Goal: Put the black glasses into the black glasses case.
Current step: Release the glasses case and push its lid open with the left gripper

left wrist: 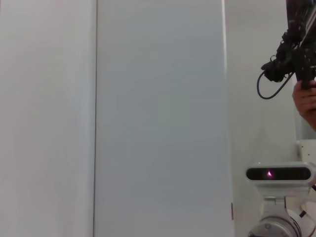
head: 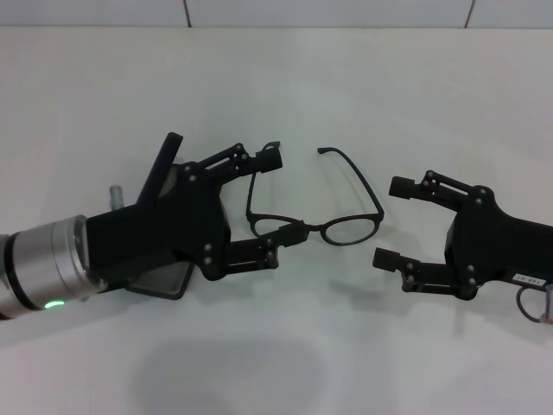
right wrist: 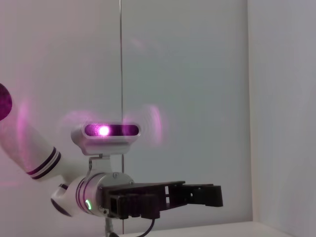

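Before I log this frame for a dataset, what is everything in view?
glasses: one, black frame, on the white table between the two grippers, temples unfolded
case: one, black with grey lining, open, mostly hidden under the left gripper
table: one, white, under everything
camera gear: one cluster, black with a looped cable, off the table in the left wrist view
hand: one, a person's, beside the camera gear
wrist cameras: two, each white with a lit sensor bar
left gripper: one, black, open, well above the table
right gripper: one, black, open, apart from the glasses
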{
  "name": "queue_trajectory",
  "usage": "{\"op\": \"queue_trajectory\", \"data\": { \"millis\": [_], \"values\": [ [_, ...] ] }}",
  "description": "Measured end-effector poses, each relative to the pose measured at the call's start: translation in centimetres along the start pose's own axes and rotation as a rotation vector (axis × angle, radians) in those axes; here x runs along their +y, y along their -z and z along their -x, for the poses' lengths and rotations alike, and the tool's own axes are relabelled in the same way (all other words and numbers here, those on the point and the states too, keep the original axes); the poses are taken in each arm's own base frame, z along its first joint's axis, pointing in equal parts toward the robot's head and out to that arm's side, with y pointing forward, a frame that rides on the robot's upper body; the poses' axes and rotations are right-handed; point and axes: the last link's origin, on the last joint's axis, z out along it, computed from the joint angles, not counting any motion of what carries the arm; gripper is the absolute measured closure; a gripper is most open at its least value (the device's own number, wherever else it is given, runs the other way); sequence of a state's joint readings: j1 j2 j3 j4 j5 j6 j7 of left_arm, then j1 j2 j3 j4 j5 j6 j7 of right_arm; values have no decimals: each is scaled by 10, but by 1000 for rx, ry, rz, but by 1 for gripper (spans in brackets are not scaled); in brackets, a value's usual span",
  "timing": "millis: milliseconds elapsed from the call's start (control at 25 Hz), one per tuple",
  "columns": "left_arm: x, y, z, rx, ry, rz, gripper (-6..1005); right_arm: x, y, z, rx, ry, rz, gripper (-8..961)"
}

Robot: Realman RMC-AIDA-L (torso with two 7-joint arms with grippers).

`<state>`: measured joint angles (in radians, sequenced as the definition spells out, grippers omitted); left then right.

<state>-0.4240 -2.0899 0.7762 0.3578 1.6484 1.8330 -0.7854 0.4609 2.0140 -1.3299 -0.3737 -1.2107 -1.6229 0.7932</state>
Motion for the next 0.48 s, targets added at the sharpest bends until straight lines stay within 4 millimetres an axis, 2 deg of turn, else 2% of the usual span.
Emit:
{"op": "queue_trajectory", "data": {
  "millis": [480],
  "values": [
    [1,2,-1,38,-2,-36,142,0,1,1,-9,0,-2,85]
  ]
}}
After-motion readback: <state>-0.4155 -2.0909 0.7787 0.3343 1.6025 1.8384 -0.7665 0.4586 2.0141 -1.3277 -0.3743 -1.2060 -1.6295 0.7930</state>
